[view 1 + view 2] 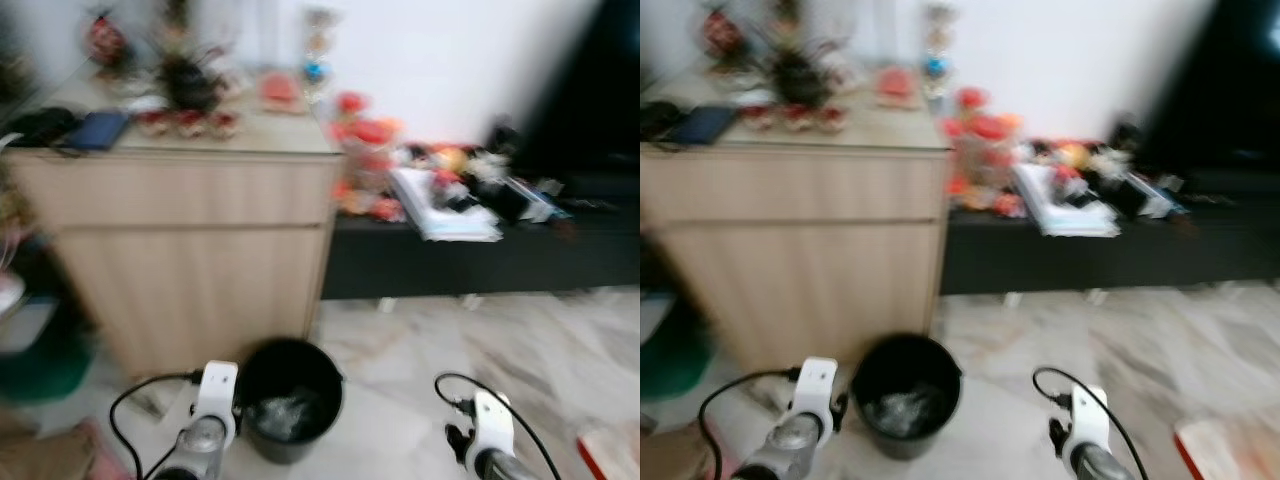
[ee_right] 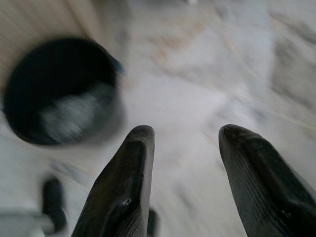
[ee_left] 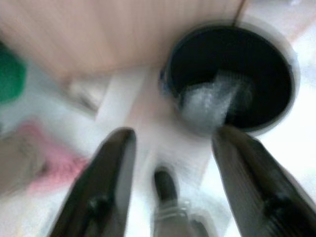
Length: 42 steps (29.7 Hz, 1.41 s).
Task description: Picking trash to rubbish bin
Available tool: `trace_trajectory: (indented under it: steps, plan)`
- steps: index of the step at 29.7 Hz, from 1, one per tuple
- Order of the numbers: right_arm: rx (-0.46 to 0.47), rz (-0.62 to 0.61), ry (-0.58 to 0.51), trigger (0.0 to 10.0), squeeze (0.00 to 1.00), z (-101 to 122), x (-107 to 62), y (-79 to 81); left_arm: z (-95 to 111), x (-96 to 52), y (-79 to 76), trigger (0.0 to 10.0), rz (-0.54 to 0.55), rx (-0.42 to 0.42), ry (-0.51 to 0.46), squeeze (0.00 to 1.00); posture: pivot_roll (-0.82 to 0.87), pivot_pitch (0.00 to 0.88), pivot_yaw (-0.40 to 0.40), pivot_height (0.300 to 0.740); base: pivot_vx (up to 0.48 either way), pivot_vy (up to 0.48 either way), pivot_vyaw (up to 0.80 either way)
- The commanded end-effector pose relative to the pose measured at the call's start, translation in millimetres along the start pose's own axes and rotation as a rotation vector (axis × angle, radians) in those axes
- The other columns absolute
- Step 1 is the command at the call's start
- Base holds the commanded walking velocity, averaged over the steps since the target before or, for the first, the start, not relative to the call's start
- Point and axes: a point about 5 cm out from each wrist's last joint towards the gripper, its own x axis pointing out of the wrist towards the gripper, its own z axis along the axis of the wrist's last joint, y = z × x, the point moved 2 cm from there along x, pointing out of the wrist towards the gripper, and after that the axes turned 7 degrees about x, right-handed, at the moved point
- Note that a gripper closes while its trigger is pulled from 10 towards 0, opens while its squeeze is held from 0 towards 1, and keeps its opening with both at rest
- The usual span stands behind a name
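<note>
A black round rubbish bin stands on the marble floor against a wooden cabinet, with crumpled clear plastic inside it. My left gripper is open and empty, held just beside the bin. The left wrist sits at the bin's left side. My right gripper is also open and empty above bare floor, with the bin a short way off. The right wrist is low at the right. All views are blurred.
A light wooden cabinet with ornaments on top stands behind the bin. A low black bench cluttered with toys and papers runs along the white wall. A green object lies at the left, and a red-edged item on the floor at right.
</note>
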Motion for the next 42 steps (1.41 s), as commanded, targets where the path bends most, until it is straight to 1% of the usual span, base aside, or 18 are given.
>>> trace_trajectory:
  steps: [1,27,42]
  plan:
    - [0.001,-0.003,0.006,10.0,0.00,-2.5,-0.4,-0.7,6.2,1.4,-1.5,10.0,-0.006,-0.002,-0.009,0.00,0.00,0.006,-0.125,0.740,0.000,0.000,0.00]
    - [-0.005,-0.002,0.005,10.0,0.00,-2.5,-0.4,-0.3,7.2,1.7,-0.6,10.0,-0.005,-0.003,-0.012,0.00,0.00,0.011,-0.127,0.740,0.000,0.000,0.00]
    - [-0.011,-0.002,0.006,10.0,0.00,-2.6,-0.6,-1.1,8.5,1.8,-2.0,10.0,-0.007,-0.001,-0.016,0.00,0.00,0.013,-0.129,0.740,-0.267,0.000,0.00]
